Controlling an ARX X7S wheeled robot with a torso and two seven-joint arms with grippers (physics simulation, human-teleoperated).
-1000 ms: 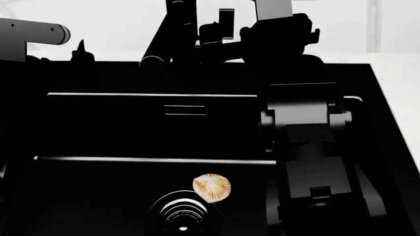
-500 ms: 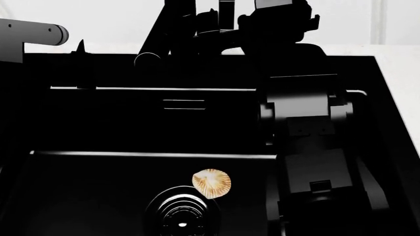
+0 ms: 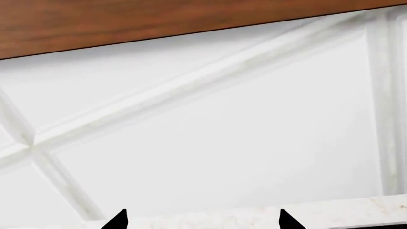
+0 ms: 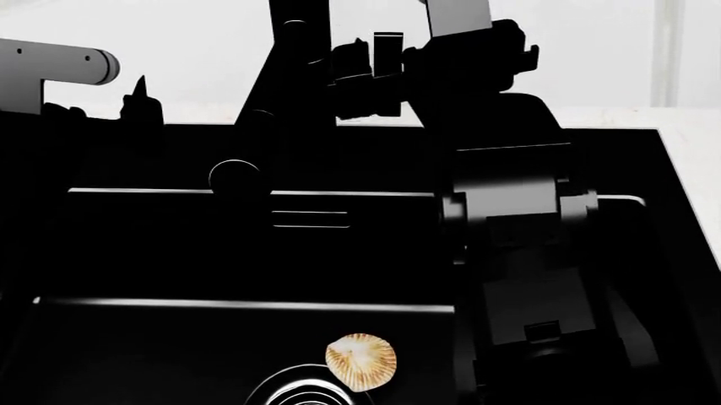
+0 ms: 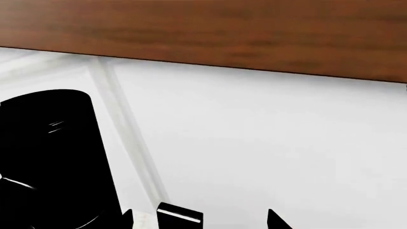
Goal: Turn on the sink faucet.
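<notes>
The sink faucet (image 4: 295, 84), matte black, stands upright; both arms' fingers (image 3: 117, 220) spread, empty.

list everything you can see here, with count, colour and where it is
faucet: 1, matte black, behind the sink at the wall, spout angled down over the basin
sink: 1, glossy black, fills most of the head view
drain: 1, black, ringed, sink floor
shell: 1, tan, ribbed, sink floor beside the drain
overflow slot: 1, black, sink back wall
counter: 1, white marble-look, around the sink
wall tiles: white, behind the counter
cabinet: brown wood, above the tiles
left gripper: black, tips apart, facing the wall
right gripper: black, beside the faucet post
</notes>
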